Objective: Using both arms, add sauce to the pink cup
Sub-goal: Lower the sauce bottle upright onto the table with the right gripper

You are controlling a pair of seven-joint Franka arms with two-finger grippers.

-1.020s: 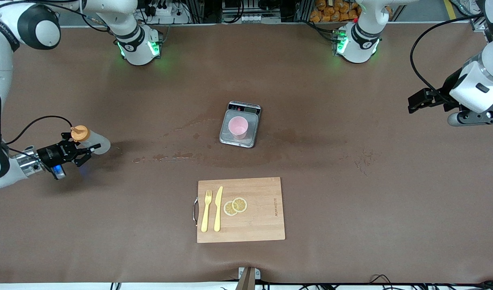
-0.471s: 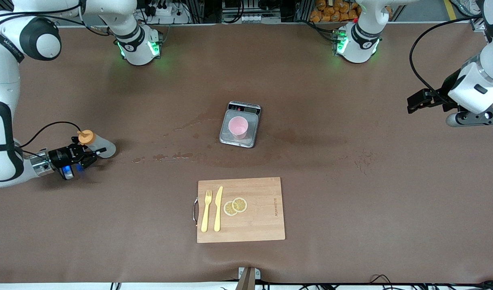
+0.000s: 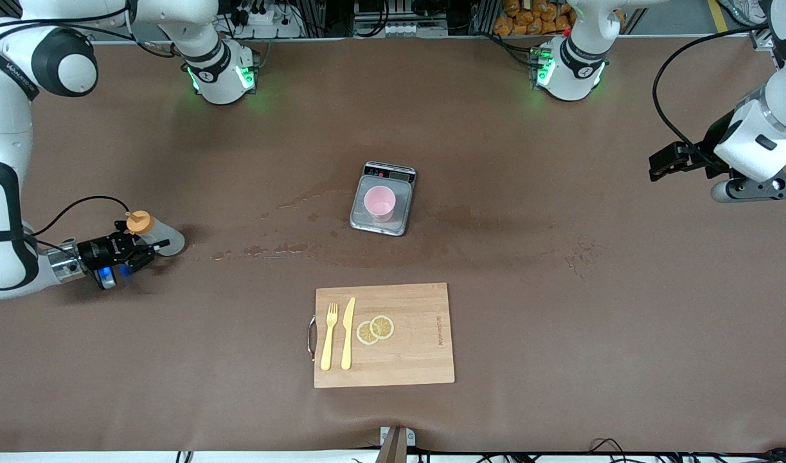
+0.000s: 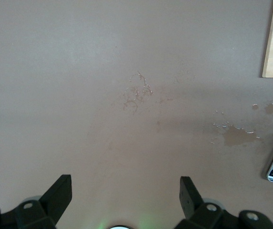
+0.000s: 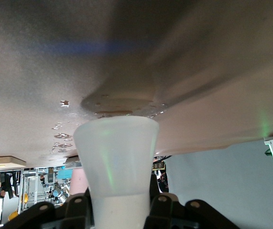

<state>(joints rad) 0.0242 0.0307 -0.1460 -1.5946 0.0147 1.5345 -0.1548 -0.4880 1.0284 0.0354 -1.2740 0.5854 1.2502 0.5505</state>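
One sauce bottle (image 3: 153, 233) between right tool (image 3: 137, 249) fingers

Brown table (image 3: 560, 334), scale (image 3: 383, 222), cutting board (image 3: 418, 360), sauce bottle (image 3: 164, 239)

The pink cup (image 3: 380, 203) stands on a scale (image 3: 400, 225); the right gripper (image 3: 135, 247) flanks the sauce (image 3: 155, 234).
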